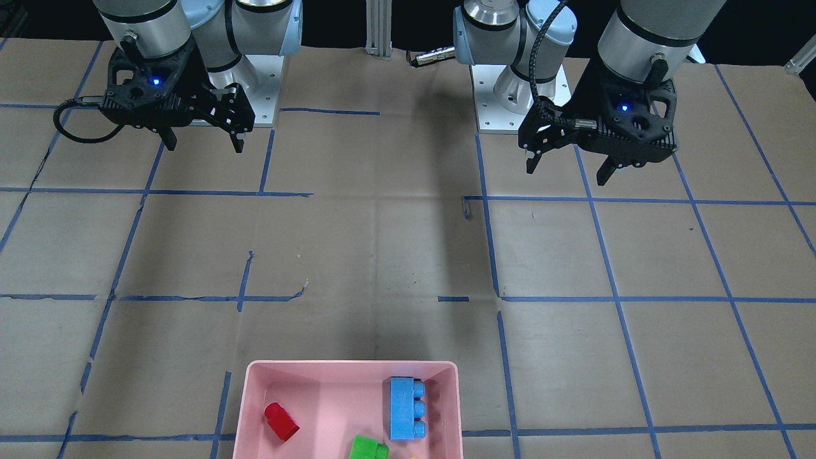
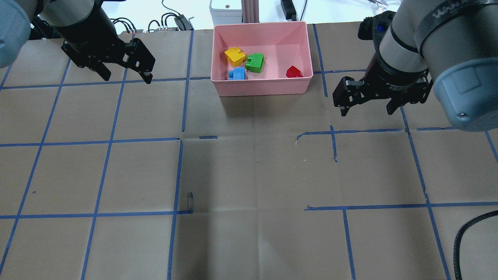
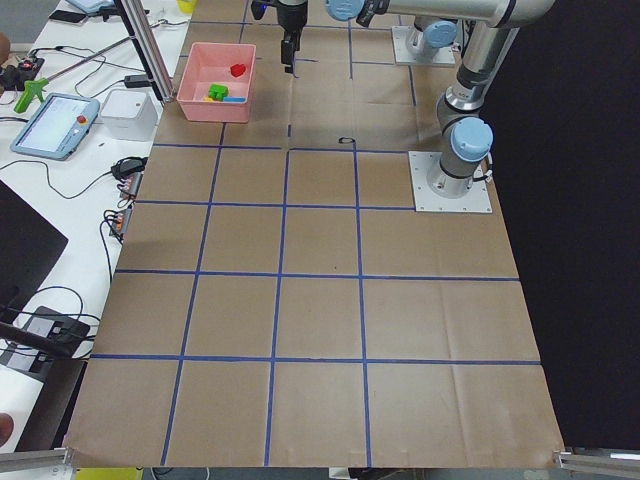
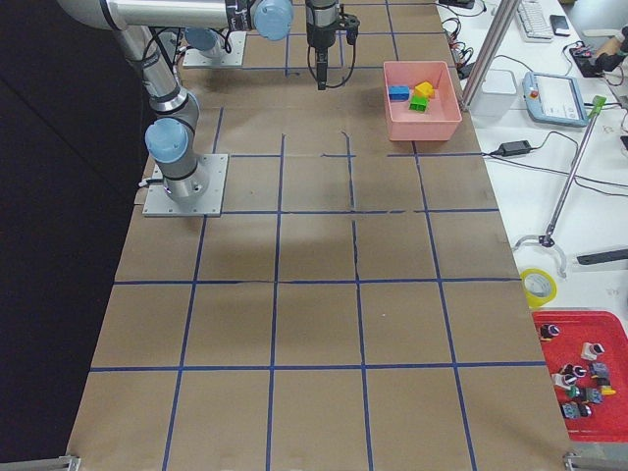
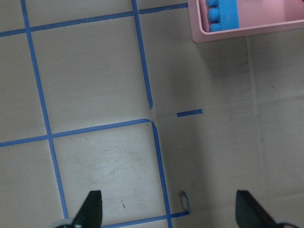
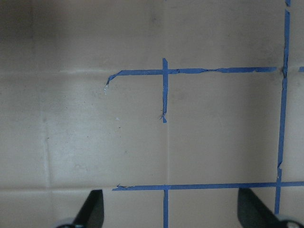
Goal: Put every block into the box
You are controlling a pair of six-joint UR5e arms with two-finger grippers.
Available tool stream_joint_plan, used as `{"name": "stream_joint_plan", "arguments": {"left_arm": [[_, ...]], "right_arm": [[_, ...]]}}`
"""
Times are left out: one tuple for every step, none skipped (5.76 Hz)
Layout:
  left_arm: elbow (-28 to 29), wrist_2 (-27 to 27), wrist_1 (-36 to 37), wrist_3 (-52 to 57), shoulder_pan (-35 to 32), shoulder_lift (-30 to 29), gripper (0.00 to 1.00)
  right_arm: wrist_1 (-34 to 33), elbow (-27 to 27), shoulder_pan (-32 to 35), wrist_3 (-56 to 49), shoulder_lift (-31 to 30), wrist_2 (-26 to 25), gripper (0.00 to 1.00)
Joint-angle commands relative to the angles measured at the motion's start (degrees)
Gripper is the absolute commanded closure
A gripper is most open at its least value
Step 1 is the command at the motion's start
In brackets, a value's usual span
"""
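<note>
The pink box (image 2: pixel 260 90) stands at the table's far edge in the overhead view. In it lie the yellow block (image 2: pixel 234 55), the green block (image 2: pixel 255 62), the blue block (image 2: pixel 237 74) and the red block (image 2: pixel 293 72). The front-facing view shows the box (image 1: pixel 350 365) with the red (image 1: pixel 281 421), blue (image 1: pixel 406 408) and green (image 1: pixel 368 449) blocks. My left gripper (image 2: pixel 127 78) hangs open and empty to the left of the box. My right gripper (image 2: pixel 366 112) hangs open and empty to its right. The left wrist view shows the box's corner (image 5: pixel 247 33) and the blue block (image 5: pixel 223 12).
Brown paper with a blue tape grid (image 2: pixel 179 175) covers the table. The arm bases (image 1: pixel 510 95) stand at the robot's side. Beyond the box are a metal post (image 2: pixel 251 11) and cables. A side bench holds a tablet (image 3: pixel 55 125) and a red tray (image 4: pixel 584 378).
</note>
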Motion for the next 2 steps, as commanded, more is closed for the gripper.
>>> {"name": "stream_joint_plan", "arguments": {"left_arm": [[-0.15,0.36,0.15,-0.09,0.06,0.01,0.0],[0.11,0.54,0.24,-0.09,0.06,0.01,0.0]], "right_arm": [[0.0,-0.03,0.0,-0.18,0.0,0.0,0.0],[0.0,-0.03,0.0,-0.19,0.0,0.0,0.0]]}}
